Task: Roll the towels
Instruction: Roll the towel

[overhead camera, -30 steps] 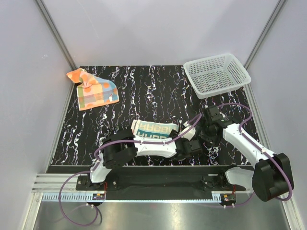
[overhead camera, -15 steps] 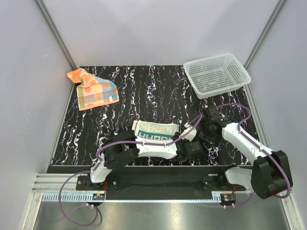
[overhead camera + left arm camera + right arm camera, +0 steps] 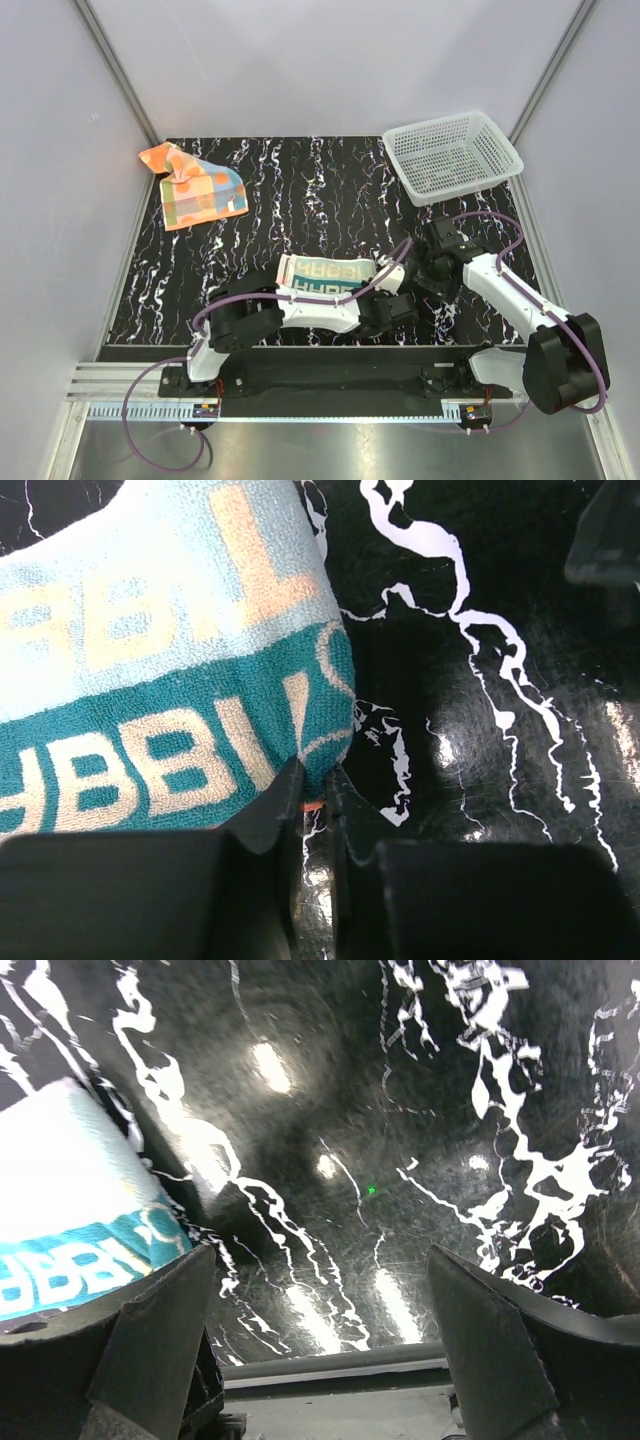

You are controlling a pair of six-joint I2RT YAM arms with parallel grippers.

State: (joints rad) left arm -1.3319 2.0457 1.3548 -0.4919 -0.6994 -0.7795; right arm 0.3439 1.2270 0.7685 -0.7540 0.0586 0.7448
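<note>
While your left end effector (image 3: 316,792) pinches a corner of the cream towel (image 3: 150,670) at mid-worktop (image 3: 480,630), the right end effector (image 3: 325,1345) hangs spread and empty beside it. Rolling looks barely begun, so next turn that corner over. The orange towel (image 3: 192,188) lies at the far left.

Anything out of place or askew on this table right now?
The orange towel lies rumpled at the far-left corner, one tip seemingly past the table edge. The cream towel is pinched at one corner by the left gripper. Nothing looks spilled or damaged.
</note>
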